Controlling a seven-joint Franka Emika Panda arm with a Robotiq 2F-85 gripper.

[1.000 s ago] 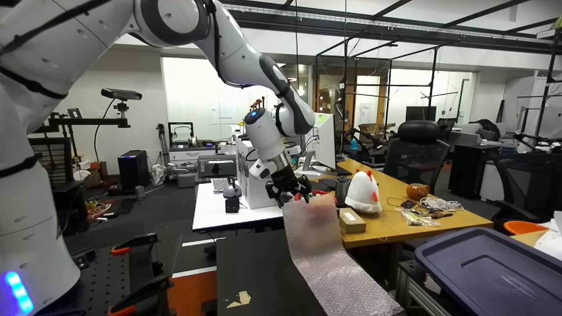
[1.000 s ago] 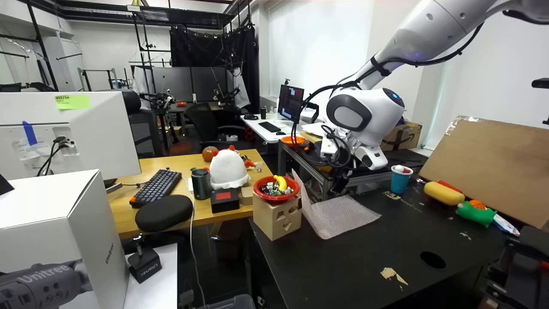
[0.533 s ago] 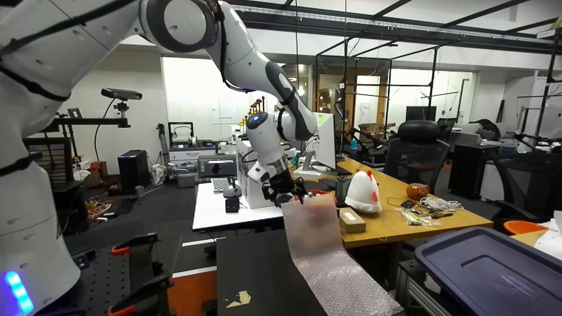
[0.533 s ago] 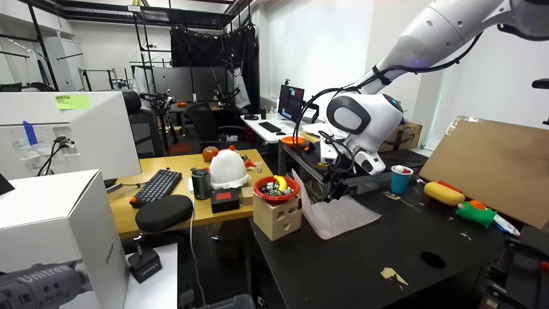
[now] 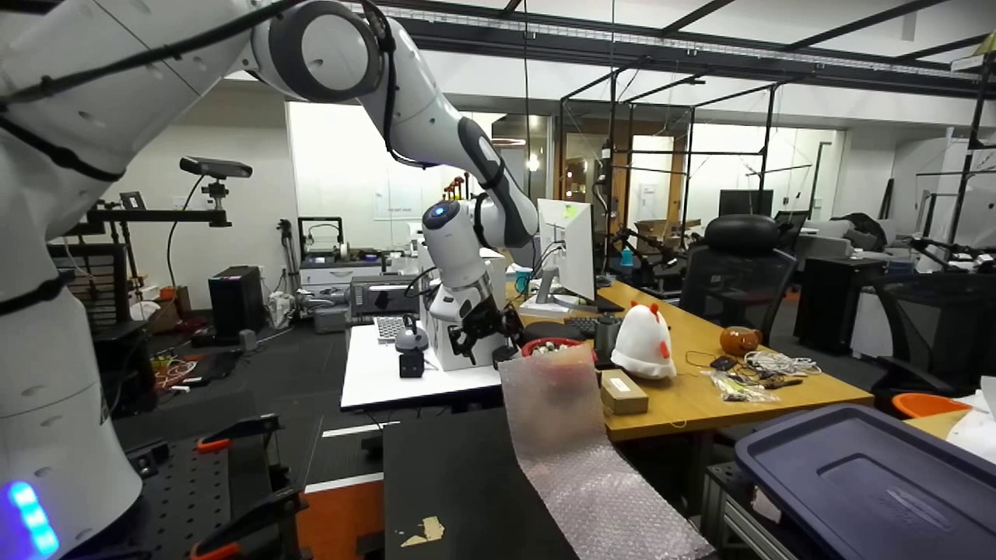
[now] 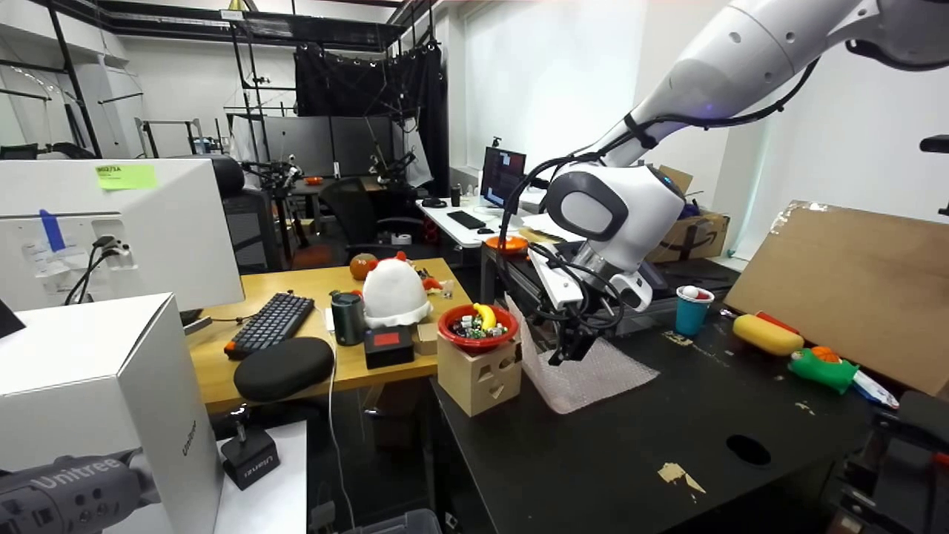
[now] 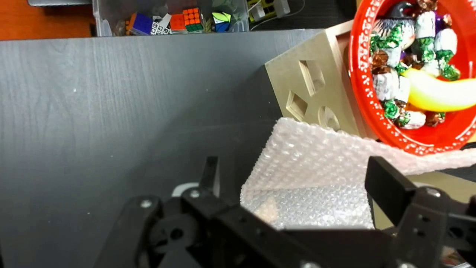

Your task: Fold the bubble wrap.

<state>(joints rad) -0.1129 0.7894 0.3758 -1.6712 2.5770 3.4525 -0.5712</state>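
Translucent bubble wrap [image 5: 576,459] lies on the black table [image 6: 630,452], one end (faintly pinkish) raised beside the wooden box [image 6: 474,382].

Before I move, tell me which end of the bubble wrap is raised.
The wrap end by the red bowl: it rises beside the block; the other end lies flat on the black table.

Comes to one translucent bubble wrap sheet [image 7: 316,160], one black two-fingered gripper [image 7: 299,176], one glossy round red bowl [image 7: 360,72], one curved yellow banana [image 7: 438,93], one pale wooden box [image 7: 286,76], one tapered blue cup [image 6: 691,317] and two black rectangular keyboards [image 6: 270,324] [image 6: 465,219].
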